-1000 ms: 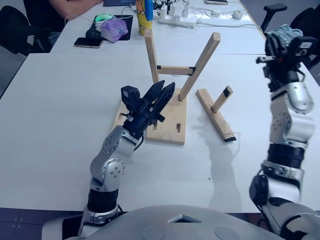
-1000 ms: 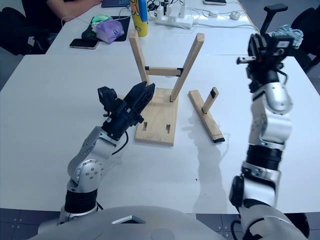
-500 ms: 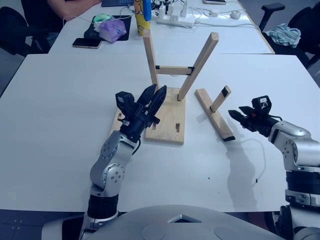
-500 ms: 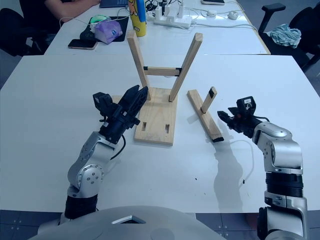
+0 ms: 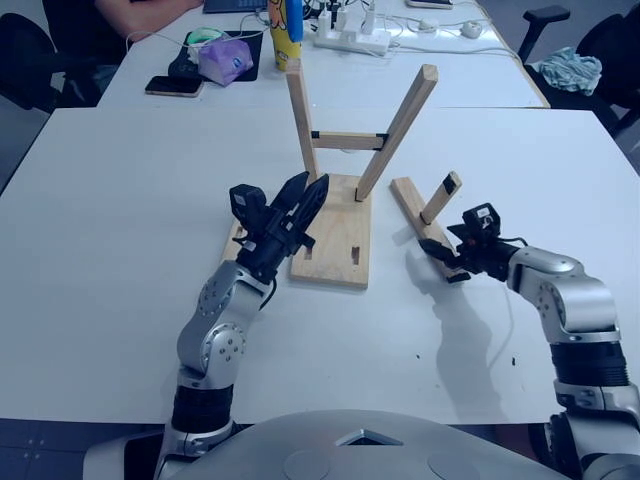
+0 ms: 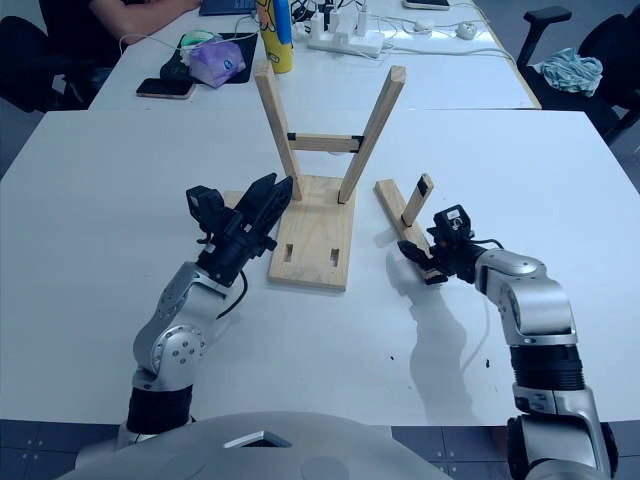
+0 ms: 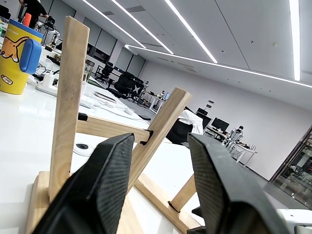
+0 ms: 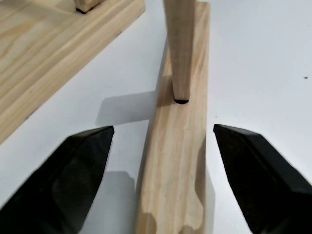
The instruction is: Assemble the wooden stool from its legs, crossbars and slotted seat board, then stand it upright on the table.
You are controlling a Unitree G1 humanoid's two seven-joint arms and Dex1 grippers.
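**Wooden stool (image 5: 330,215): part-built on the worktop, both hands released**

**Head views.** The slotted seat board (image 5: 335,268) lies flat on the white worktop (image 5: 120,250). Two legs rise from its far end: the left leg (image 5: 302,115) and the right leg (image 5: 400,125). Both lean outward, joined by one crossbar (image 5: 350,141). Two slots at the near end of the board show bare. A loose leg (image 5: 418,215) lies flat on the worktop just to the right of the board, with a short crossbar stub (image 5: 443,197) standing up from it.

My left hand (image 5: 312,183) hovers over the left edge of the seat board, near the foot of the left leg. Its fingers are spread and grasp nothing. My right hand (image 5: 443,260) is low at the near end of the loose leg, one finger on each side of it.

**Left wrist view.** My two fingers (image 7: 97,185) stand apart with nothing between them. The standing right leg is framed in the gap. A yellow cup (image 7: 14,61) stands far behind them.

**Right wrist view.** My fingertips (image 8: 78,170) straddle the end of the loose leg, with worktop showing between each tip and the wood. The hand is released and not touching the leg. A corner of the seat board lies beside it.
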